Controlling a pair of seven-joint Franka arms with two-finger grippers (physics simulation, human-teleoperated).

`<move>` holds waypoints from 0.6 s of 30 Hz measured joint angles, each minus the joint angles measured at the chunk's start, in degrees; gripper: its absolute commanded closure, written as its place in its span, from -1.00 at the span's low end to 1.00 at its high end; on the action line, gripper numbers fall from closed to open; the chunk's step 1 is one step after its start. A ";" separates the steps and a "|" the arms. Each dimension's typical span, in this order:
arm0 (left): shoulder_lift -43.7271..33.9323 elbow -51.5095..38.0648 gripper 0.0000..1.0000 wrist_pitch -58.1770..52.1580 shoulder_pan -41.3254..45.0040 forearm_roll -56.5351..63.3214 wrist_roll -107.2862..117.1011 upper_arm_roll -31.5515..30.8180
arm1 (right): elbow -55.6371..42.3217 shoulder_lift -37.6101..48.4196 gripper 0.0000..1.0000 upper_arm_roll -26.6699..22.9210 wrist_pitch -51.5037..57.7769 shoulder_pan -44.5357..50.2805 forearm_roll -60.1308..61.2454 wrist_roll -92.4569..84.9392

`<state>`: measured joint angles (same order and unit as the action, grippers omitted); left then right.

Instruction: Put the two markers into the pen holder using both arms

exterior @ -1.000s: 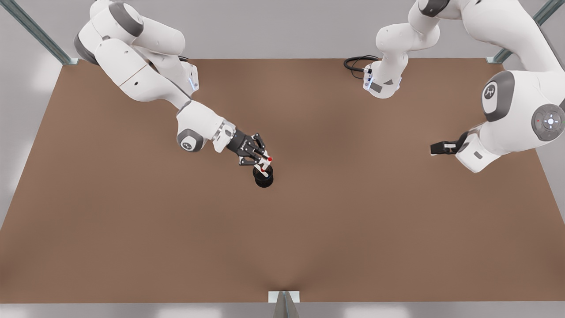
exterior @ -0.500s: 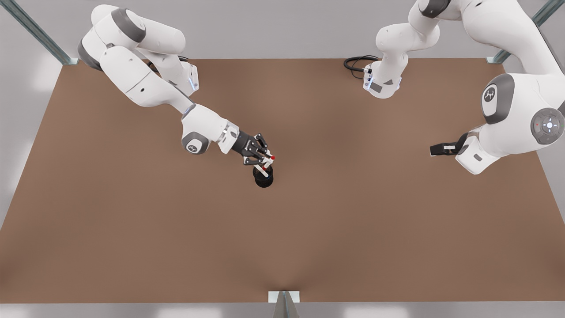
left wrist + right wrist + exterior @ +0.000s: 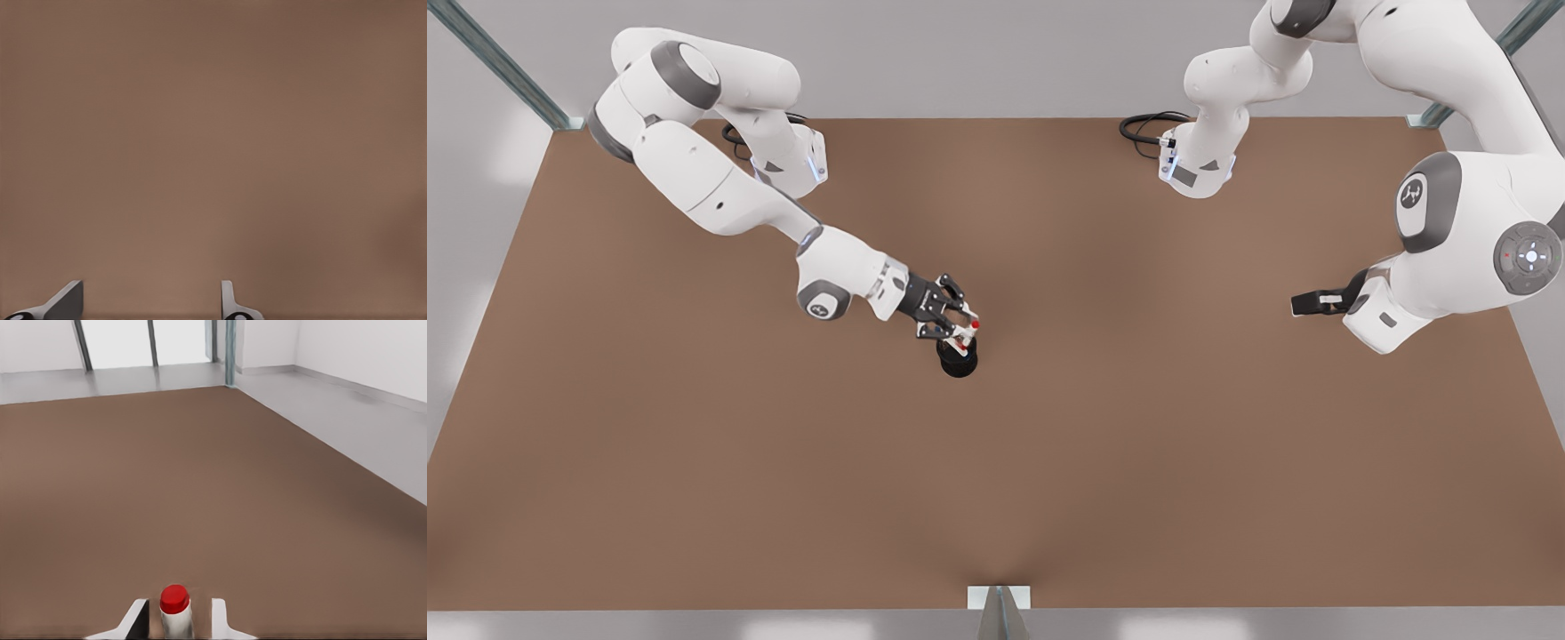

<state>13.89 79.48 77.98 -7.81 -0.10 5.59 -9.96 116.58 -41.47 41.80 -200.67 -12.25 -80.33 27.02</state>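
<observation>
A black pen holder [image 3: 959, 361] stands on the brown table, a little left of centre in the front view. Directly above its rim my right gripper [image 3: 963, 331] has its fingers parted around a white marker [image 3: 964, 336] with a red end, nearly upright and reaching down toward the holder's mouth. In the right wrist view the marker's red end [image 3: 175, 599] sits between the two fingers of the right gripper [image 3: 177, 618]. My left gripper [image 3: 1303, 304] waits far off at the front view's right, above bare table. Its fingers [image 3: 67, 301] stand wide apart in the left wrist view, with nothing between them.
The two arm bases [image 3: 791, 164] [image 3: 1196, 169] stand at the back edge of the table [image 3: 1049, 462], with a black cable loop [image 3: 1145, 129] by one of them. A metal bracket [image 3: 999, 597] sits at the middle of the front edge.
My right arm has stretched out and lowered the marker toward the pen holder's mouth. The left arm has barely shifted.
</observation>
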 measured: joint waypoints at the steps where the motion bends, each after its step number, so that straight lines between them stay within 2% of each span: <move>1: 0.00 0.00 -1.00 0.00 -0.02 0.00 0.02 -0.02 | -0.24 -0.17 -0.99 -0.08 0.02 0.01 -0.14 -0.03; 3: 0.02 0.00 -1.00 0.00 -0.01 -0.01 0.06 -0.03 | -1.99 -0.10 -1.00 -0.03 0.20 -0.01 -0.42 -0.11; 7: 0.01 -0.13 -1.00 0.01 0.12 0.02 0.14 -0.03 | -6.69 4.60 -1.00 3.15 5.51 -0.42 -0.70 -0.23; 8: 0.14 -0.24 -1.00 0.03 0.33 0.05 0.16 -0.09 | -9.04 6.09 -1.00 3.94 8.16 0.35 -0.64 -0.24; 9: 0.28 -0.36 -1.00 0.09 0.51 0.16 0.17 -0.30 | -10.28 10.23 -1.00 2.74 10.62 1.86 0.09 -0.25; 12: 0.87 -1.41 -1.00 1.43 2.74 0.52 -0.30 -0.63 | -7.56 25.93 -1.00 -15.16 15.97 12.50 7.60 -0.29; 13: 1.40 -2.15 -1.00 1.98 2.96 0.61 -0.71 -0.68 | -5.46 30.09 -1.00 -19.22 17.63 14.11 10.09 -0.33; 15: 2.50 -3.18 -1.00 3.14 3.50 0.76 -1.64 -0.67 | -6.65 35.15 -1.00 -22.20 26.20 17.61 22.66 -1.39; 17: 4.68 -4.91 -1.00 4.07 3.66 0.88 -2.46 -0.66 | -14.04 37.63 -1.00 -25.90 39.78 23.52 41.25 -3.38; 18: 5.59 -5.68 -1.00 4.49 3.62 0.92 -2.85 -0.66 | -18.30 37.93 -1.00 -29.40 47.63 26.98 48.85 -4.28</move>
<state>19.48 73.79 82.47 -4.19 0.82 2.74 -10.61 98.28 -3.53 12.41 -153.04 14.73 -31.49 22.74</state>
